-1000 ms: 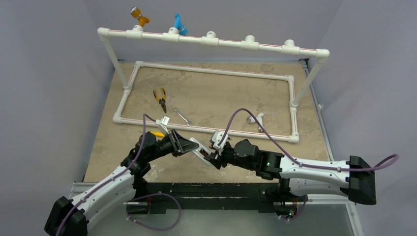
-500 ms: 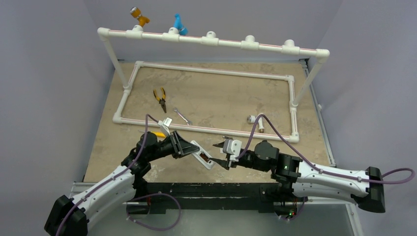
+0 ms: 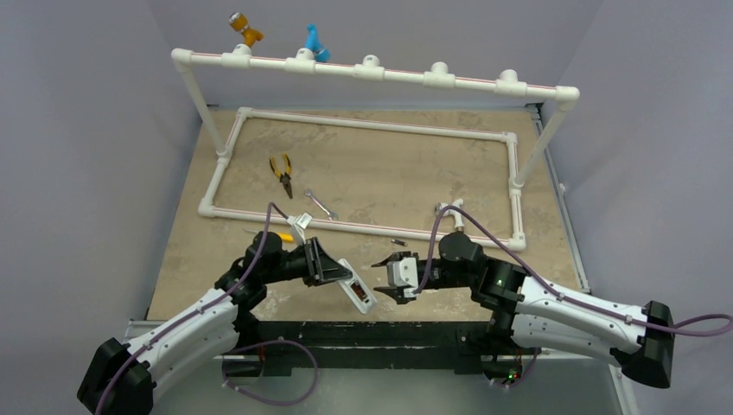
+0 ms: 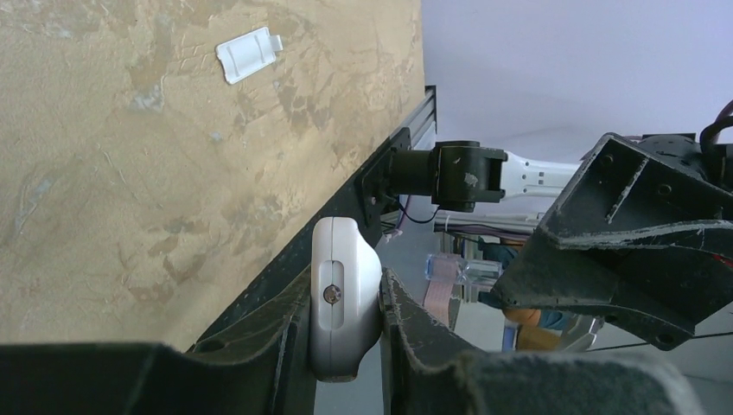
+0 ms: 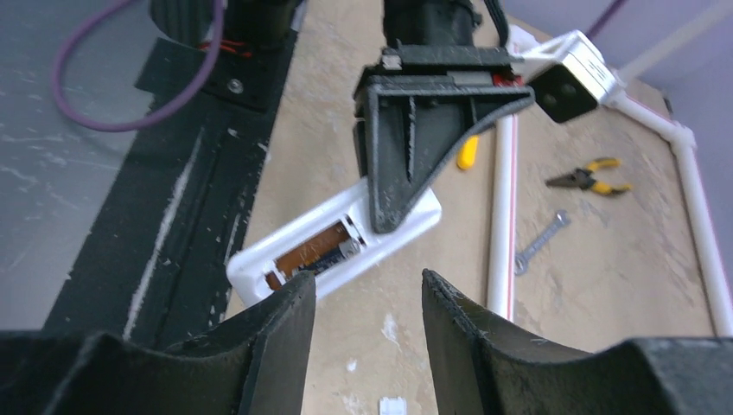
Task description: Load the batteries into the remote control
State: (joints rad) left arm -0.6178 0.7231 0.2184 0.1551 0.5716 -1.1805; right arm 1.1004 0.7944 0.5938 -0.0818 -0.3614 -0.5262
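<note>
My left gripper (image 3: 346, 275) is shut on the white remote control (image 3: 359, 294) and holds it above the table's near edge. In the left wrist view the remote's end (image 4: 344, 303) sits clamped between the fingers. In the right wrist view the remote (image 5: 337, 242) shows its open back compartment with one dark battery (image 5: 327, 253) in it. My right gripper (image 3: 380, 277) is open and empty, just right of the remote; in its own view the gripper (image 5: 367, 290) points at the compartment. A second small dark battery (image 3: 398, 243) lies on the table. The white cover piece (image 4: 249, 54) lies flat on the table.
A white PVC pipe frame (image 3: 363, 226) runs behind the arms. Yellow-handled pliers (image 3: 280, 173) and a silver wrench (image 3: 321, 204) lie inside it. A yellow-handled screwdriver (image 3: 278, 236) lies behind my left arm. A white pipe fitting (image 3: 449, 207) sits at the right.
My right gripper has drawn back to the right, away from the remote. My left gripper has lowered the remote a little toward the near edge. The battery on the table now shows.
</note>
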